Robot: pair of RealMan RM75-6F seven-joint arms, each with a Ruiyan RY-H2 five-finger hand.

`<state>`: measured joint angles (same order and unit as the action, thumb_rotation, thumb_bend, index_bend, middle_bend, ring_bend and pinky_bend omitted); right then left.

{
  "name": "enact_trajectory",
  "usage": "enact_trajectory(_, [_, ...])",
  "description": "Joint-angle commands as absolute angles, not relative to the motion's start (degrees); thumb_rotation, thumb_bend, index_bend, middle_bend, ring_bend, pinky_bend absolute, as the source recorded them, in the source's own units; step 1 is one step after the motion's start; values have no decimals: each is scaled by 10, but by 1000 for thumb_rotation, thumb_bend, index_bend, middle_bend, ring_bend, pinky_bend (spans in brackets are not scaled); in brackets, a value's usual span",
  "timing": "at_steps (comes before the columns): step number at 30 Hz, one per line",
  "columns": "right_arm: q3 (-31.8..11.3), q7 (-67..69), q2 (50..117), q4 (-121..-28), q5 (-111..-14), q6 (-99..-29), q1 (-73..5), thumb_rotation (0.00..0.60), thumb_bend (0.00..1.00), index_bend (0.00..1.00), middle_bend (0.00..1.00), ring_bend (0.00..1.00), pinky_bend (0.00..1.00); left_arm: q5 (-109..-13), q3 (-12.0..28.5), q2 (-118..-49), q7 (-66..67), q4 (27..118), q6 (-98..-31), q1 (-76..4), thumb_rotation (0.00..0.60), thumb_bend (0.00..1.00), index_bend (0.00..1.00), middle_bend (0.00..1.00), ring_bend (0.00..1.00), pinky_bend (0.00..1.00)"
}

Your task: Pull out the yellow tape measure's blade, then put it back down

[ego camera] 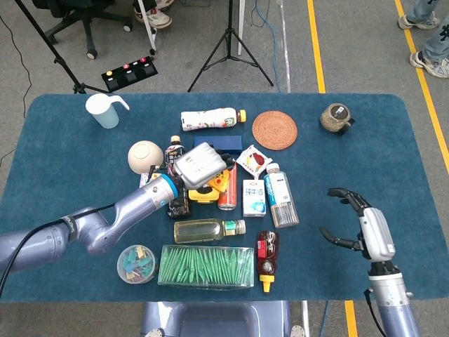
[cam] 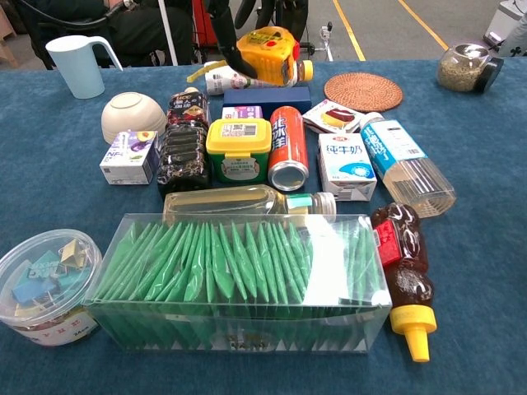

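With tape measure [cam: 268, 54] gripped aloft in left hand [ego camera: 200, 166] and right hand [ego camera: 358, 221] open, empty, near right: blade unpulled, set-down pending.

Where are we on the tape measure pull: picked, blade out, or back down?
Done: the left hand holds the yellow tape measure lifted above the clutter of bottles and cartons.
In hand: the right hand is open over bare table on the right, apart from the tape.
Left: only a short length of blade sticks out, so the pull and setting it back down remain.
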<state>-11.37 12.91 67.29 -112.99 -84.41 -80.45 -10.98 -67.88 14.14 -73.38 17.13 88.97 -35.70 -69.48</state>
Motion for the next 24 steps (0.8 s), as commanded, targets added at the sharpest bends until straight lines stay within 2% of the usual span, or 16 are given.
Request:
enact_trajectory(1, [-119,148,688,-1137,-841,-794,-123,600,228,203,270,266,306,-673,148,-730,170,894,-355,-703,600,262,509,372,403,463])
enact_trajectory(11, [-139,165,734,-1120,-800,-760,-161,600,210,80,180,193,266,-614,158,-727,194,901,-336,-744,600,263,519,378,403,477])
enact_trajectory(17, [-154,153,762,-1113,-761,-752,-177,600,207,5,93,124,176,-545,151,-724,225,905,-327,-777,600,264,520,388,403,482])
enact_trajectory(24, [-173,100,800,-1102,-712,-757,-195,600,199,0,29,77,155,-459,132,-733,268,903,-337,-822,600,263,536,412,403,484])
